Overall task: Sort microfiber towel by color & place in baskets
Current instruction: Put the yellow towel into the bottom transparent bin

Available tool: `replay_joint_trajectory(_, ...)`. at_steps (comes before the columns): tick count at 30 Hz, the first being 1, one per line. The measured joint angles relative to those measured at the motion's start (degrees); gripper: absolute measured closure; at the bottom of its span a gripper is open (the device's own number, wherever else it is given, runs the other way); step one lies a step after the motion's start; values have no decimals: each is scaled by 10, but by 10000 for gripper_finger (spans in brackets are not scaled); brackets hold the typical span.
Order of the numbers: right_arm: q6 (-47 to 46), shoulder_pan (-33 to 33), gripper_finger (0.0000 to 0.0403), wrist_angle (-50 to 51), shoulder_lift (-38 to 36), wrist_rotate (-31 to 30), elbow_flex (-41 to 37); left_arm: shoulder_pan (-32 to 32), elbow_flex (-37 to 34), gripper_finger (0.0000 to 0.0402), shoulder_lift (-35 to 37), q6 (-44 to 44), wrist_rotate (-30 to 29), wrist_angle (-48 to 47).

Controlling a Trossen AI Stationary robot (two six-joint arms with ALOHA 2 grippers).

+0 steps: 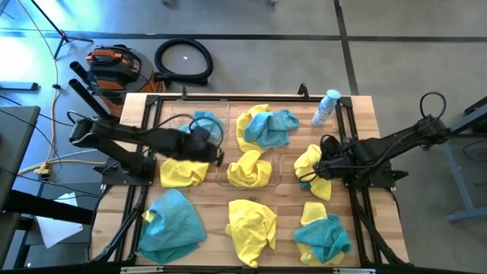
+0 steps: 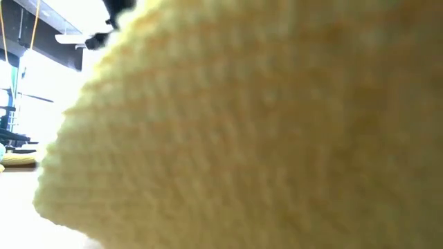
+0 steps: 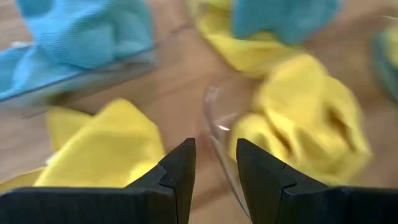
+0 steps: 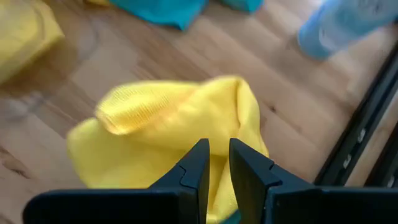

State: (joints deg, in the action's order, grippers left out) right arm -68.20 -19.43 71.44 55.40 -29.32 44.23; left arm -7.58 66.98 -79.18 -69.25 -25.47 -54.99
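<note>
one towel [image 1: 249, 169] in right basket [image 1: 277, 161], others around

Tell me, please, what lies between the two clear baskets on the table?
In the high view, bare wood separates the teal-towel basket from the yellow-towel basket; the left gripper hovers there.

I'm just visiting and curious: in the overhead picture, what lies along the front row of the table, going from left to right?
Teal towel → yellow towel → a heap with a teal towel lying over a yellow one.
</note>
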Motion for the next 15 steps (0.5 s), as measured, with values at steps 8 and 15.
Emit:
replay_joint_trajectory(8,41,-4,347,3,0,28,-42,-73,0,296,47,136,-1,-1)
replay_joint_trajectory(15,-20,-14,347,-4,0,42,-6,-72,0,309,49,245,-14,22)
